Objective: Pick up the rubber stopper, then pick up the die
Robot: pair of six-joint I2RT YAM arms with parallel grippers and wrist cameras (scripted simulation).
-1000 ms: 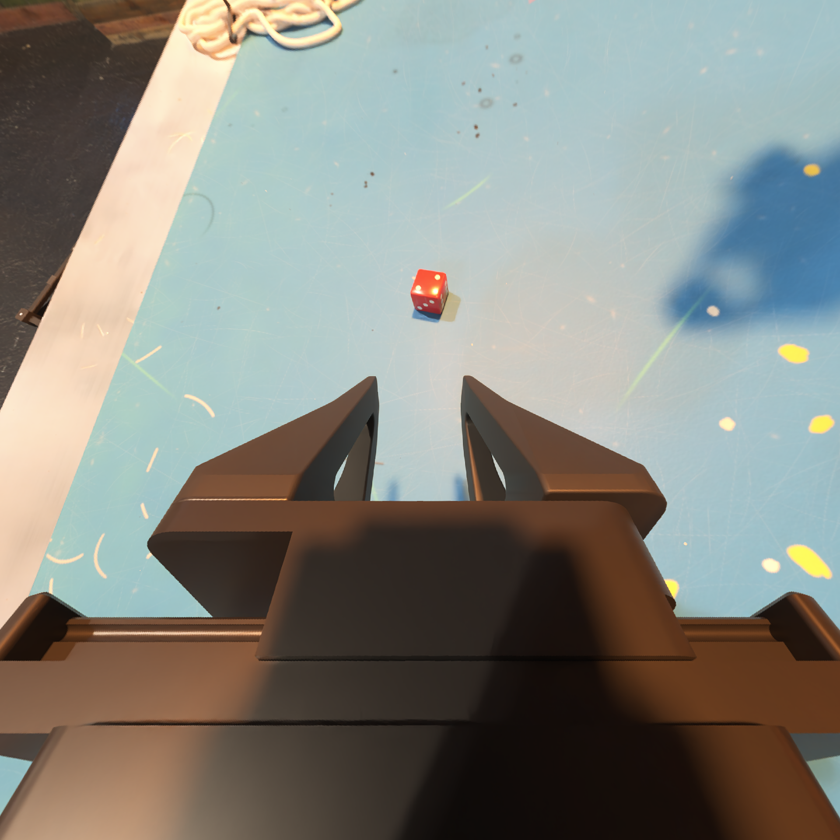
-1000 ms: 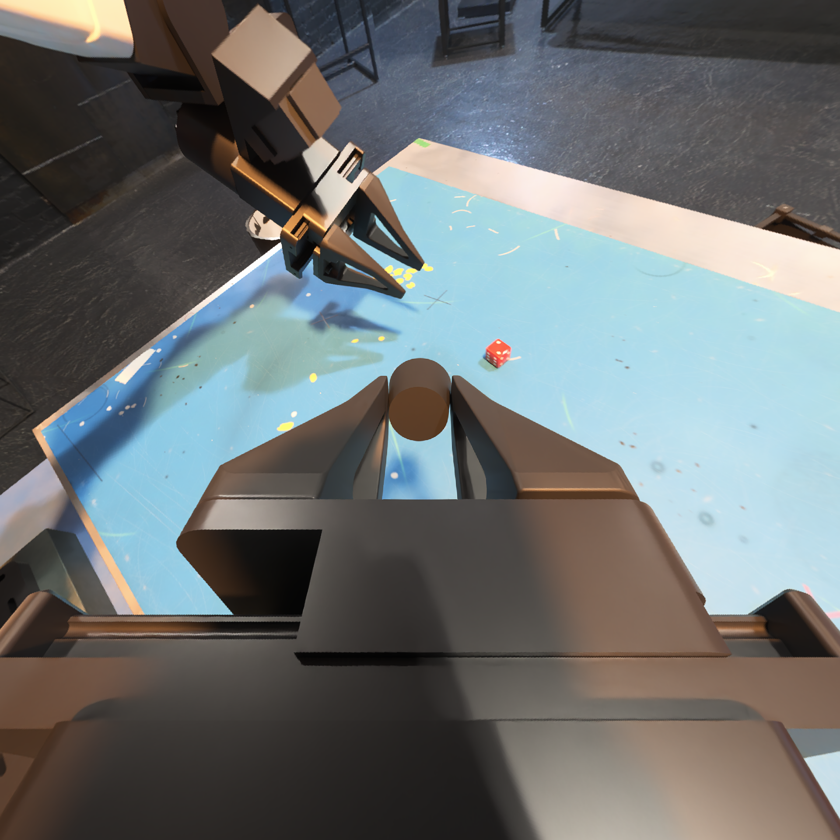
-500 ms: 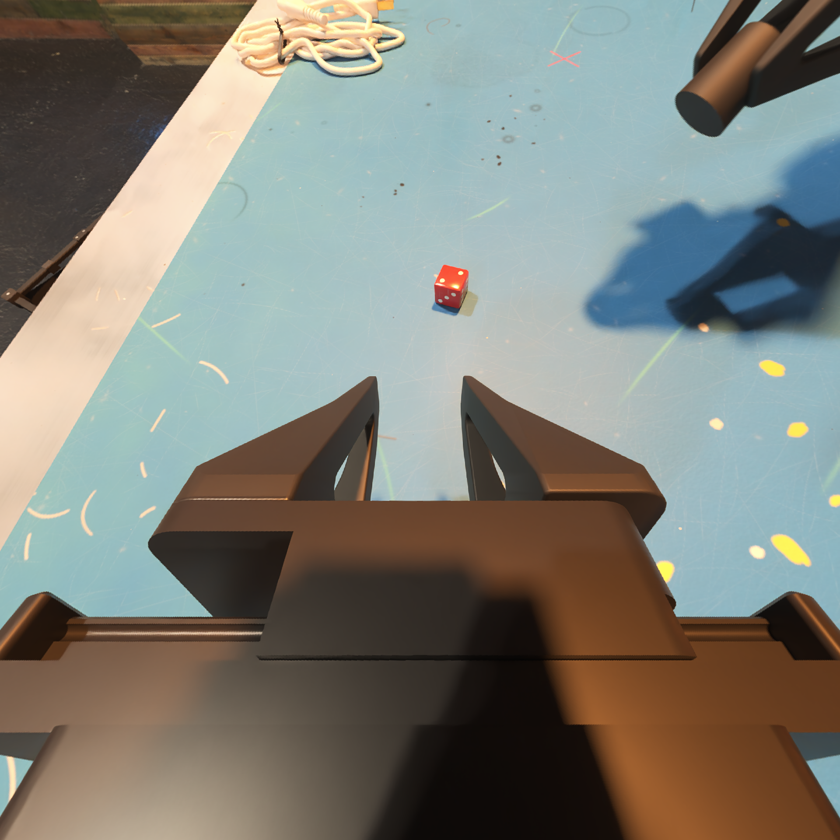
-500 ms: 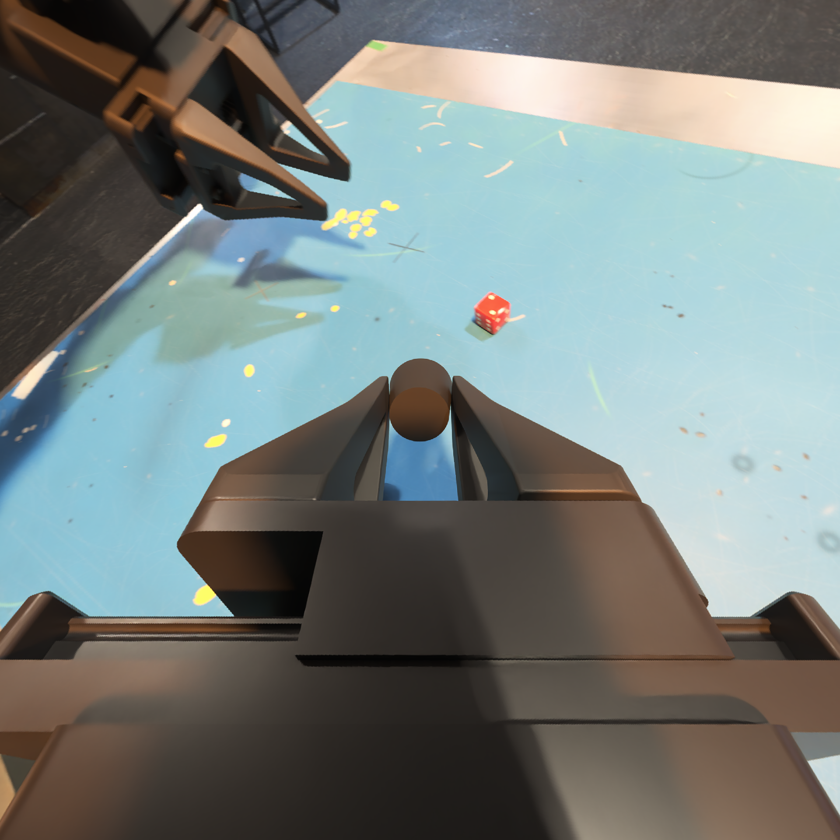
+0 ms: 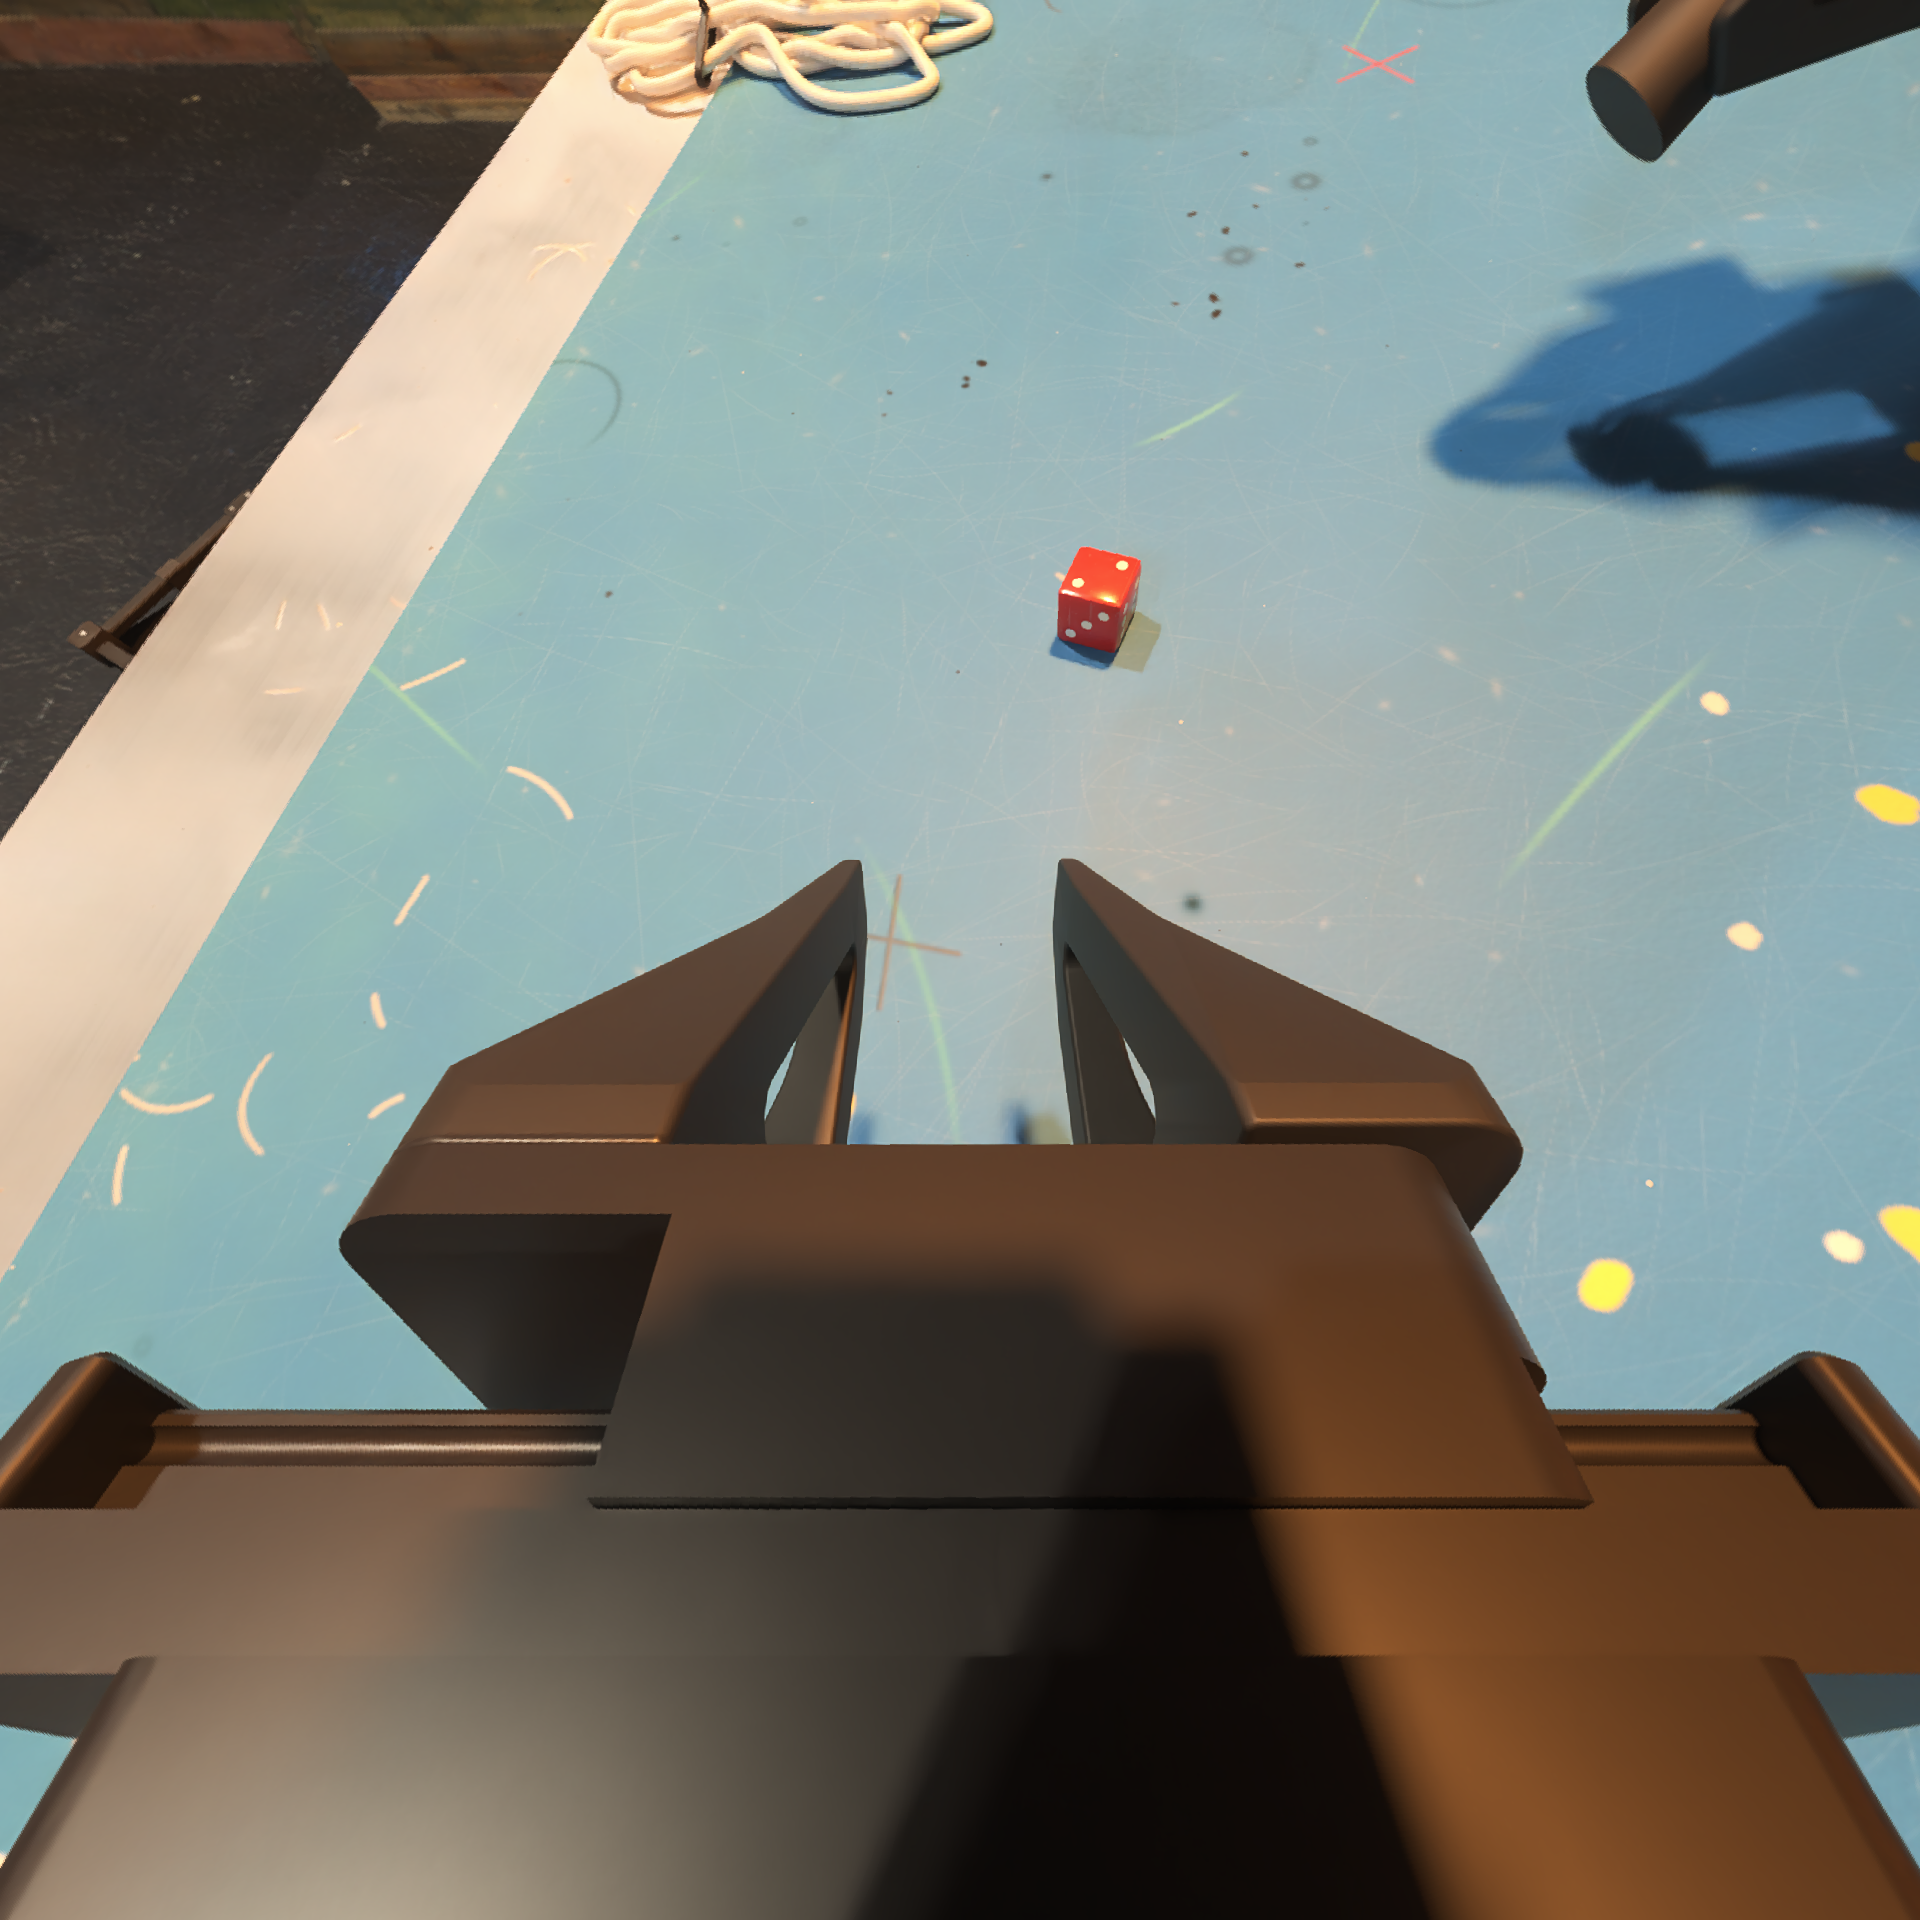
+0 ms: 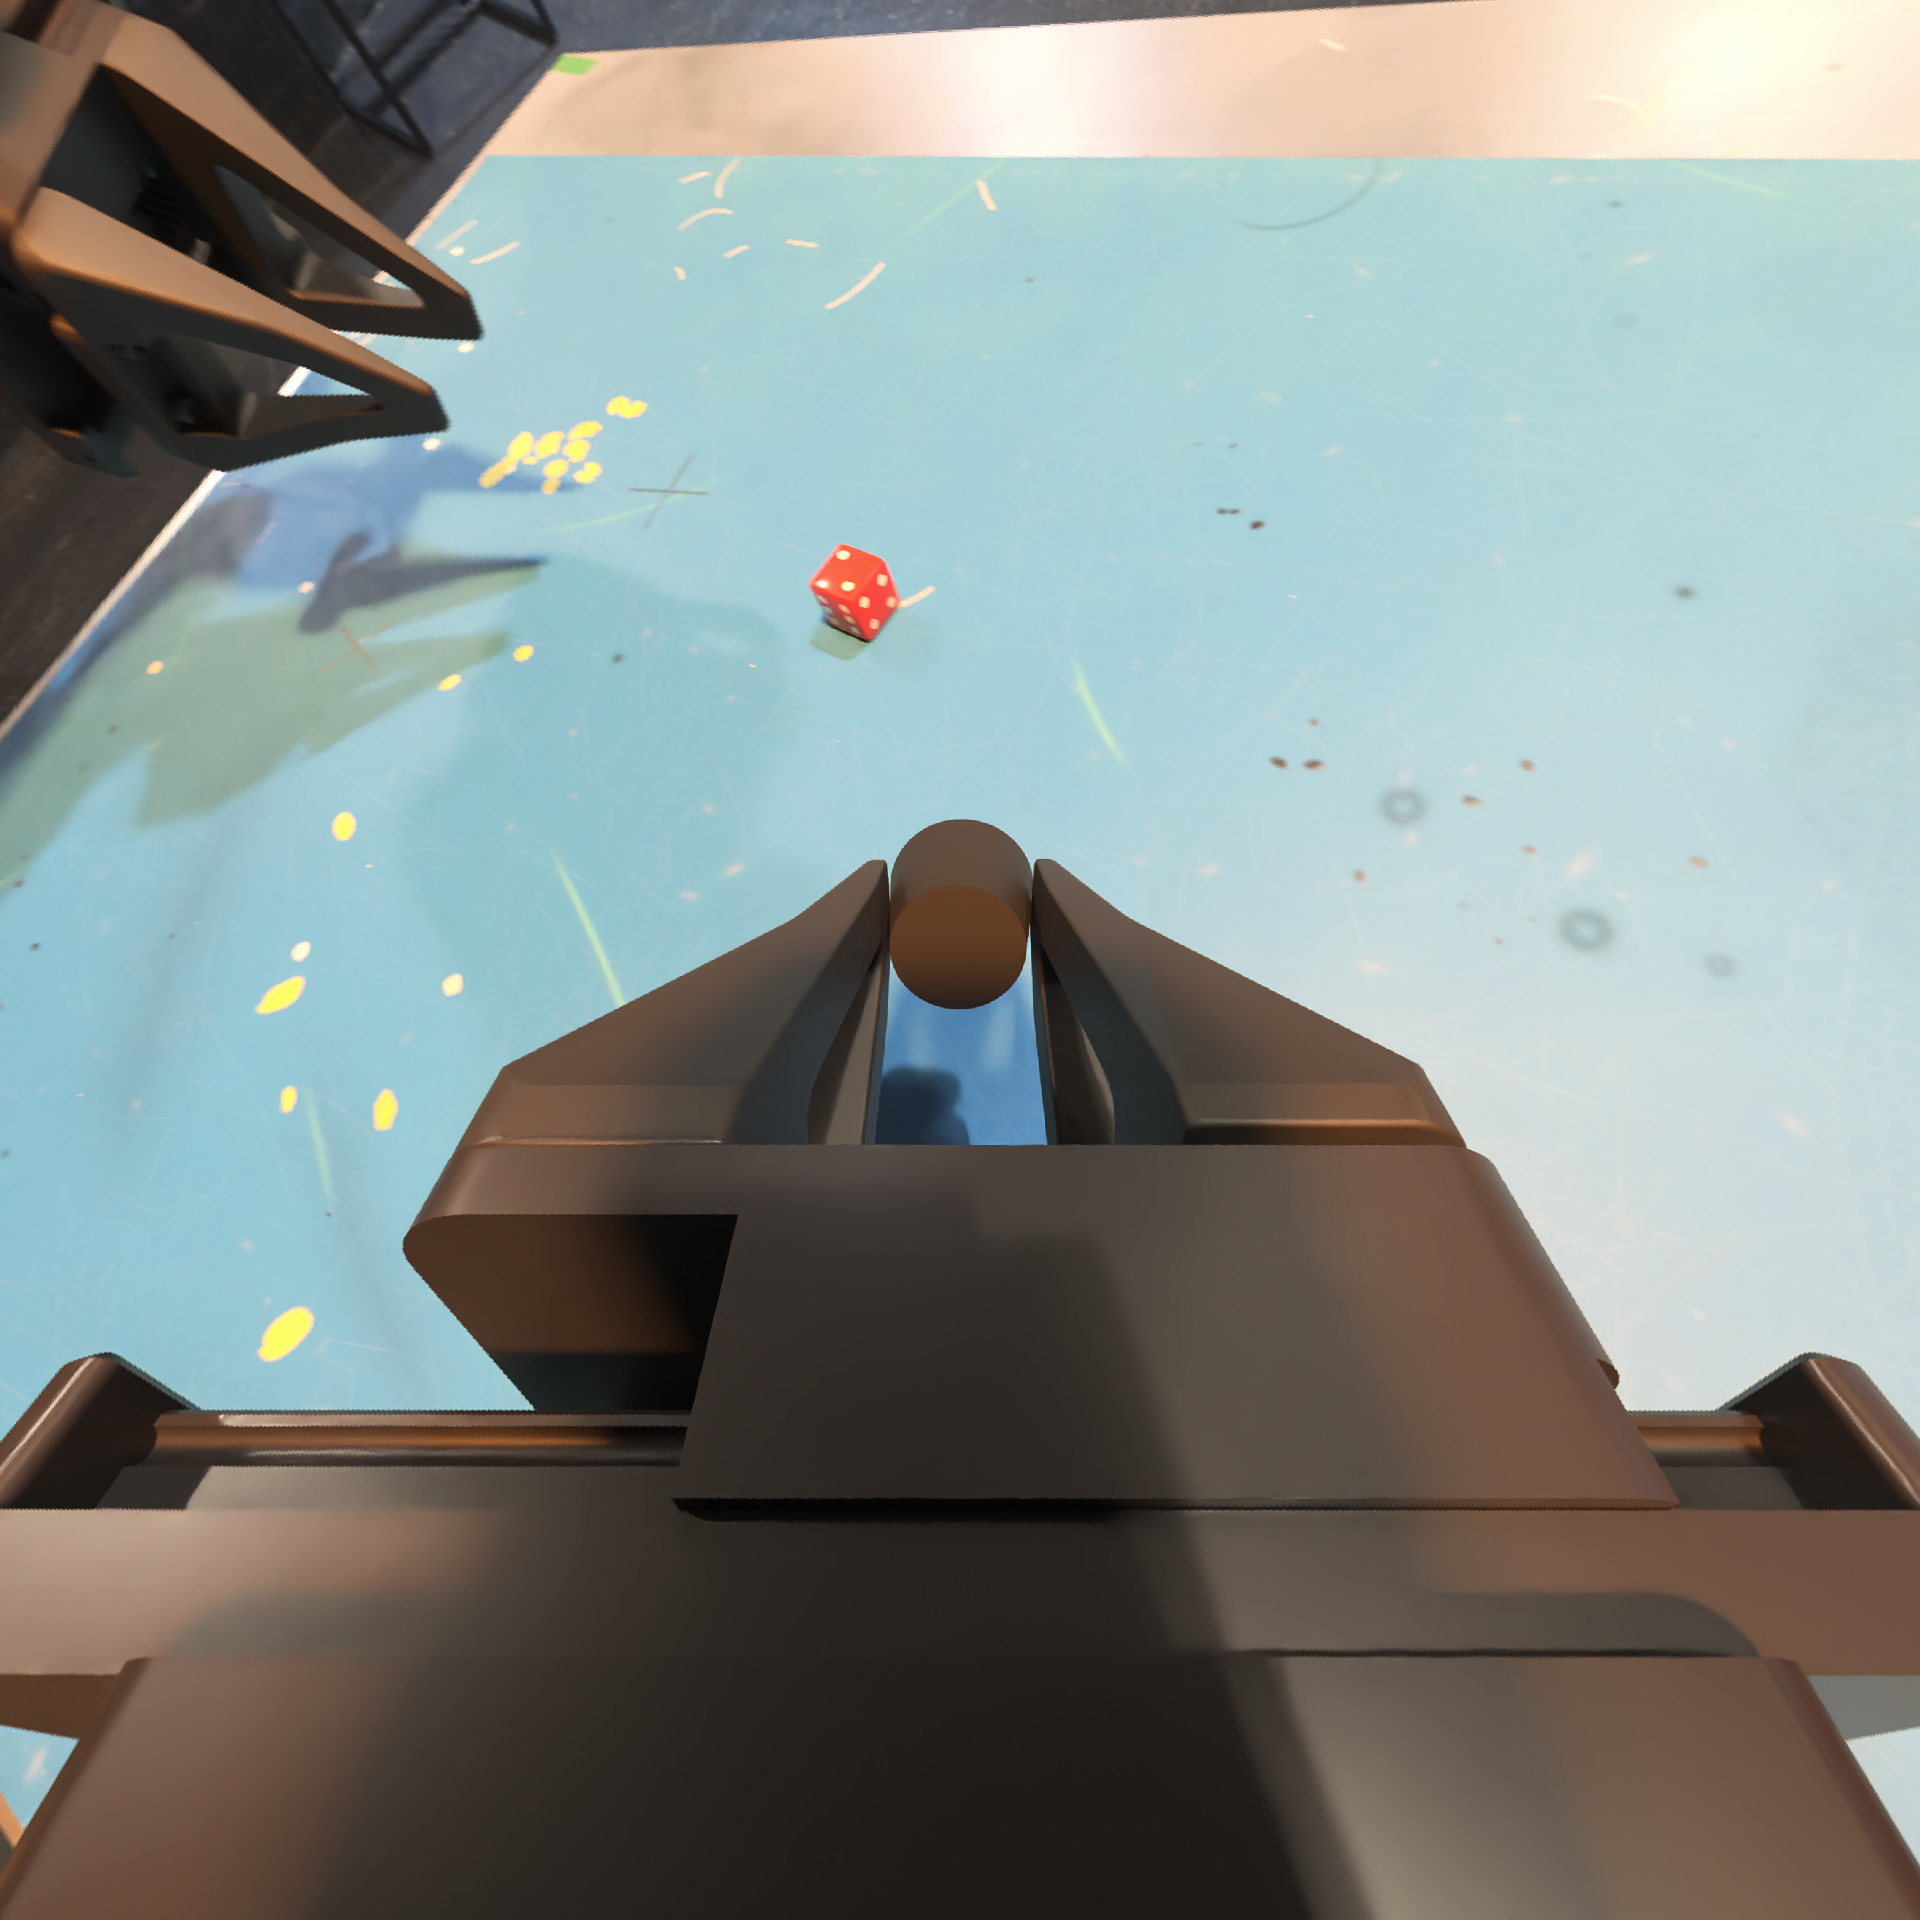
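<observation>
A small red die [image 5: 1097, 600] with white pips rests on the blue mat, ahead of my left gripper [image 5: 958, 873] and slightly to its right. The left gripper is open and empty, held above the mat. The die also shows in the right wrist view [image 6: 854, 590], ahead and to the left. My right gripper [image 6: 960, 873] is shut on a dark brown cylindrical rubber stopper [image 6: 958, 935] and holds it above the mat. The stopper in the right gripper also shows at the top right of the left wrist view [image 5: 1636, 88]. The left gripper shows at the upper left of the right wrist view [image 6: 457, 374].
A coil of white rope [image 5: 779, 47] lies at the far end of the mat near the pale table border [image 5: 208, 727]. Beyond the border the table drops to a dark floor. Yellow paint spots [image 6: 561, 452] and scratches mark the mat.
The left gripper has drawn back and up, so the die sits farther ahead and more rope shows. The right gripper, still holding the stopper, has moved closer to the die.
</observation>
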